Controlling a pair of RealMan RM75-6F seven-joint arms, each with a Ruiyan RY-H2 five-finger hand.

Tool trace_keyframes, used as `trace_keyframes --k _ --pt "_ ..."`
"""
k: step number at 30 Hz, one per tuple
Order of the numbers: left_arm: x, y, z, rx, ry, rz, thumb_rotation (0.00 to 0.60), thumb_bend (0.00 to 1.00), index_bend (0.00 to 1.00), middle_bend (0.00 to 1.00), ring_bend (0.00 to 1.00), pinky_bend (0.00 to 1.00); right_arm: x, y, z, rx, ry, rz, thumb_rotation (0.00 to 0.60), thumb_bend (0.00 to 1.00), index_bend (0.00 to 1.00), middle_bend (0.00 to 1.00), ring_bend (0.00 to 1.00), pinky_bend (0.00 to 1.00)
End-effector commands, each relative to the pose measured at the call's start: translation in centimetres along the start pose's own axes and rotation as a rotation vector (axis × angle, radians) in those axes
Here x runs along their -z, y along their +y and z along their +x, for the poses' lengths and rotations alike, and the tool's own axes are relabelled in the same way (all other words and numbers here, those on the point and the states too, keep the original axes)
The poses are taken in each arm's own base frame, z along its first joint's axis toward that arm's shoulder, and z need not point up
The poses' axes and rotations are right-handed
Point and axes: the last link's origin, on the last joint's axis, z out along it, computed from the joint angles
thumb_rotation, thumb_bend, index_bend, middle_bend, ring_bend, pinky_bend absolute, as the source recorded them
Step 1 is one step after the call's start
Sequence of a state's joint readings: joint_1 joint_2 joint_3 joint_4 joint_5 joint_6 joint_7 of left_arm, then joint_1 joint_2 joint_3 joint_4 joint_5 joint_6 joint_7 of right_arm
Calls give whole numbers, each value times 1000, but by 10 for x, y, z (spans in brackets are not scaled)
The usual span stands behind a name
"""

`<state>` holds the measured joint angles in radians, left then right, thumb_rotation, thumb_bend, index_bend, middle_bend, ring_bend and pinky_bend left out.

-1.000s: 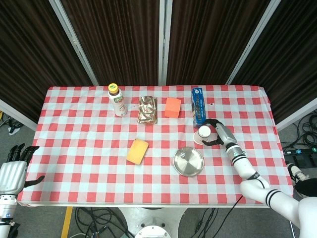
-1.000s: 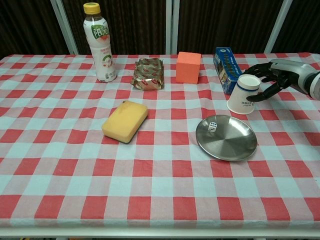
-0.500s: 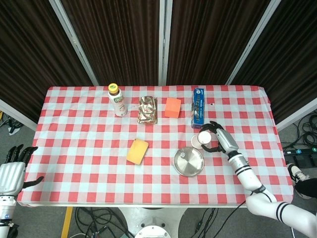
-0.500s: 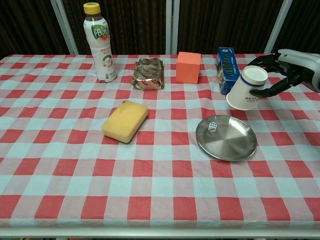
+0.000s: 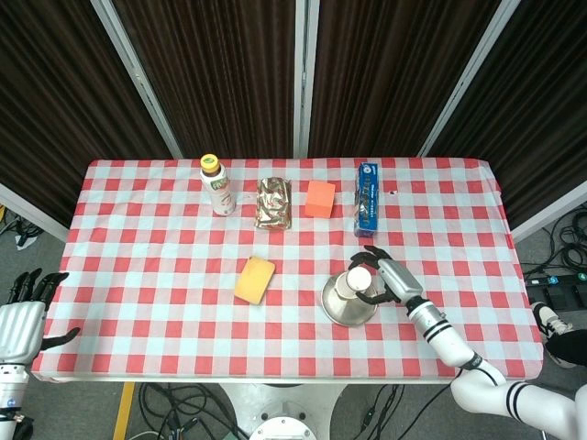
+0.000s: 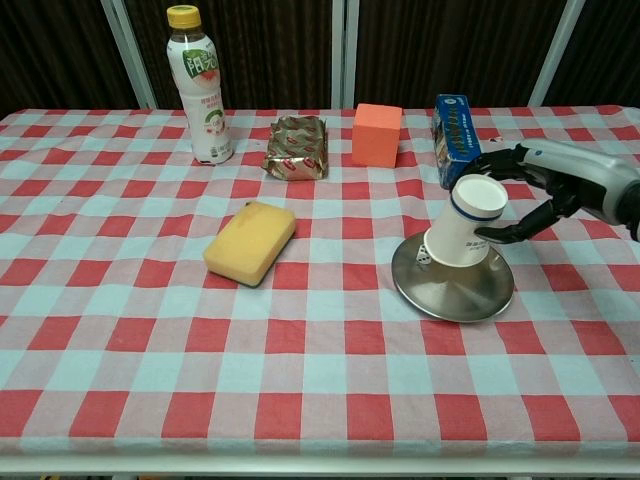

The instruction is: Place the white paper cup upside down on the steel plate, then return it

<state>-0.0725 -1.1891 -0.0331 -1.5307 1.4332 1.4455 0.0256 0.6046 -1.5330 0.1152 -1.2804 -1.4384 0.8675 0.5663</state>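
The white paper cup (image 6: 462, 225) is held upside down and tilted, its mouth low over the back left of the steel plate (image 6: 455, 292). My right hand (image 6: 535, 195) grips the cup from the right, fingers wrapped around its upper part. In the head view the cup (image 5: 354, 280) and right hand (image 5: 383, 278) sit over the plate (image 5: 344, 310). A small white die (image 6: 423, 258) on the plate is partly hidden by the cup's rim. My left hand (image 5: 20, 319) hangs open off the table's left edge, holding nothing.
A yellow sponge (image 6: 250, 241) lies left of the plate. Along the back stand a drink bottle (image 6: 200, 85), a foil packet (image 6: 297, 146), an orange block (image 6: 376, 134) and a blue box (image 6: 455, 135), which is just behind the hand.
My right hand has carried the cup from beside the blue box forward and left, up and over the steel plate. The left hand has stayed put.
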Motion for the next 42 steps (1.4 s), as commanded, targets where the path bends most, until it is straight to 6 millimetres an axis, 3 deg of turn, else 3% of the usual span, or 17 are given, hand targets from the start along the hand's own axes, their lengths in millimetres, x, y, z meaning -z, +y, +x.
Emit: trace_keyframes --k 1,10,23,32,39,42 --pt "1 0 0 2 0 1 600 0 152 156 41 0 -10 -2 -10 -1 -38 13 600 253 451 198 0 13" --pt "1 -1 -1 7 -2 -2 600 0 152 155 41 0 -11 2 -17 -16 -75 15 600 210 418 193 0 13" --pt "-1 0 0 5 0 -5 600 0 152 156 41 0 8 7 -21 17 -129 39 600 228 404 200 0 8" --pt "3 -2 1 5 0 4 600 0 152 156 41 0 -10 10 -11 42 -59 33 600 263 465 213 0 8" --pt "3 -1 1 0 -1 5 600 0 152 156 41 0 10 6 -22 87 -146 79 600 266 465 229 0 8" --pt "3 -1 2 -2 -1 3 600 0 152 156 41 0 8 9 -19 100 -142 60 600 268 465 231 0 8"
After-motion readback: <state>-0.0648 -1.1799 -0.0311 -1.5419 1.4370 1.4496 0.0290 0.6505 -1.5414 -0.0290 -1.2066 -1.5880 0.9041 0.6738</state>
